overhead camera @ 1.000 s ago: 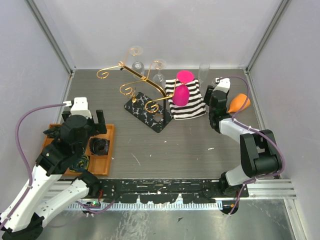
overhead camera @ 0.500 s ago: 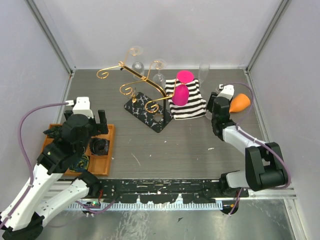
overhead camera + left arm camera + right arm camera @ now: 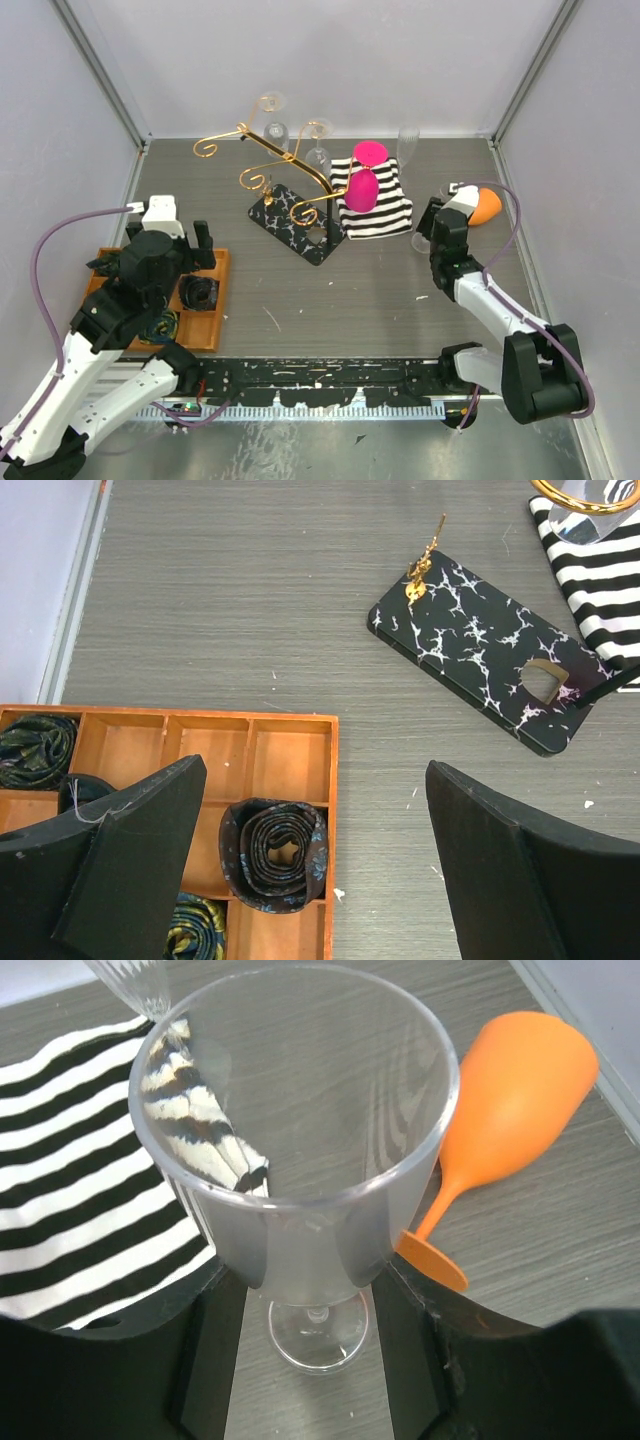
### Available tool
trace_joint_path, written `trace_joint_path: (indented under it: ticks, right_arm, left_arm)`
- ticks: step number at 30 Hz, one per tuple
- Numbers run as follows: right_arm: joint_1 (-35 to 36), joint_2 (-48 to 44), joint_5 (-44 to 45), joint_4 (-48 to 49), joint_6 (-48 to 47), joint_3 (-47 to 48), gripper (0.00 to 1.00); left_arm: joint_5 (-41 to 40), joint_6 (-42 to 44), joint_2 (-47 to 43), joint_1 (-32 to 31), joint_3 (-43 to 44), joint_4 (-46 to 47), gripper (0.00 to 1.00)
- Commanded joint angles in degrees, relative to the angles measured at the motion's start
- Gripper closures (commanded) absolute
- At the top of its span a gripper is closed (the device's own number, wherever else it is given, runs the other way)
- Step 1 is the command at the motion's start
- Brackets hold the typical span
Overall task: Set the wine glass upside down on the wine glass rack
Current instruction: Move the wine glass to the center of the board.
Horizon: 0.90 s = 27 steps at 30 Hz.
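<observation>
The right gripper (image 3: 305, 1285) holds the wine glass (image 3: 290, 1230). Its two fingers (image 3: 205, 1310) press on the round cup part, one on each side, about half way apart. They hold the cup and not the thin stem, likely because the cup is fat and easy to hug. The glass stands up straight with its open mouth on top. Its foot is low down between the fingers. I cannot tell if the foot sits on the desk (image 3: 380, 300) or is just off it.

Just beside the glass lies an orange glass (image 3: 510, 1090), tipped on its side, and its foot touches or almost touches the clear one. On the other side is a striped cloth (image 3: 80, 1210), maybe a soft bed for glasses that wait. One pink glass hangs over it.

The rack (image 3: 290, 165) stands well apart, past the cloth, on its black base (image 3: 480, 660). Its gold hooks curl so a glass foot can slide in and hang. The glass must be turned over before that can happen.

The left gripper (image 3: 315, 770) is wide and holds nothing. It hangs over an orange tray (image 3: 170, 713) with rolled ties (image 3: 275, 855), out of the way.
</observation>
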Motion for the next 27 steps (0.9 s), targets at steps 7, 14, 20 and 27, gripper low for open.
trace_joint_path:
  ticks: [7, 14, 20, 27]
  right_arm:
    - [10.84, -5.1, 4.98, -2.19, -0.91, -1.26, 0.44]
    - [18.17, -10.44, 5.14, -1.39, -1.42, -4.85, 0.44]
    - [26.36, -11.54, 6.45, 2.8, -2.32, -7.95, 0.44]
    - [33.31, -9.08, 7.35, 7.72, -5.21, -8.84, 0.42]
  left_arm:
    - [0.27, -0.58, -0.98, 0.13, -1.25, 1.3, 0.02]
    - [0.24, -0.51, -0.51, 0.07, -1.16, 1.42, 0.02]
    - [0.67, -0.69, 0.08, 0.06, -1.19, 1.67, 0.02]
    - [0.52, -0.82, -0.25, 0.11, -1.25, 1.45, 0.02]
